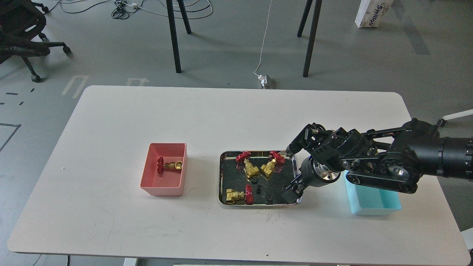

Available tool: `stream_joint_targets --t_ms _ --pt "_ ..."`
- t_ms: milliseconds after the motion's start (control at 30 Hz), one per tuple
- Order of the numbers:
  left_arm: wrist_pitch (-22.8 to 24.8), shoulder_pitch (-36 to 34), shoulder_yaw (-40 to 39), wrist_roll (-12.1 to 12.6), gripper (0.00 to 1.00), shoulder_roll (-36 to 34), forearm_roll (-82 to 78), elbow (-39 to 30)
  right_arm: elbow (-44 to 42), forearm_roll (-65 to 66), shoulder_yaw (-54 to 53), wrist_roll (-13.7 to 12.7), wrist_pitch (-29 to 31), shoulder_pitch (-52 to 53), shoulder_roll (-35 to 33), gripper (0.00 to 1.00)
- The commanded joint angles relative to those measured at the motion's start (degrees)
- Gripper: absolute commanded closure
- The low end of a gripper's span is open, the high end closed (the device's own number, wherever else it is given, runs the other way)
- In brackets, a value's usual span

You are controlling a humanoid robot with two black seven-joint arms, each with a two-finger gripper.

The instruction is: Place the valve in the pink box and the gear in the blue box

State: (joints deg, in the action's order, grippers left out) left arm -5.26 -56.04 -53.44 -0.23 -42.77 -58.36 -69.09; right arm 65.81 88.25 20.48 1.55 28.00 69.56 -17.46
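Note:
The pink box (163, 174) stands left of centre and holds one valve (168, 165). The steel tray (220, 177) in the middle holds three more valves (249, 168), (269, 166), (238, 195) and small black gears (254, 181), (269, 199). My right gripper (290, 189) reaches down into the tray's front right corner, where it covers the spot of one gear; its dark fingers cannot be told apart. The blue box (373, 205) stands at the right, partly hidden behind my right arm. My left gripper is out of view.
The white table (236, 118) bears everything. Chair and stool legs (173, 33), cables and an office chair (22, 40) stand on the floor beyond the far edge.

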Motion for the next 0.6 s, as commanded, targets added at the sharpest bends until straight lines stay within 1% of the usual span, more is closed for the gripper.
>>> stream_joint_targets --t_ms 0,133,500,567 --pt "0.0 -0.6 0.1 0.1 0.01 0.0 0.0 0.0 -2.8 2.0 0.1 1.4 0.0 -1.1 2.9 0.08" --pt "0.1 -0.7 0.0 0.1 0.01 0.0 0.0 0.0 -3.9 4.9 0.1 3.0 0.0 -1.1 5.0 0.15" --pt "0.1 -1.7 0.1 0.2 0.01 -0.1 0.0 0.0 -3.9 5.2 0.2 3.9 0.0 0.0 7.7 0.18" --pt "0.1 -1.8 0.1 0.2 0.01 -0.1 0.0 0.0 -3.9 6.0 0.4 4.3 0.0 -0.2 7.8 0.24"
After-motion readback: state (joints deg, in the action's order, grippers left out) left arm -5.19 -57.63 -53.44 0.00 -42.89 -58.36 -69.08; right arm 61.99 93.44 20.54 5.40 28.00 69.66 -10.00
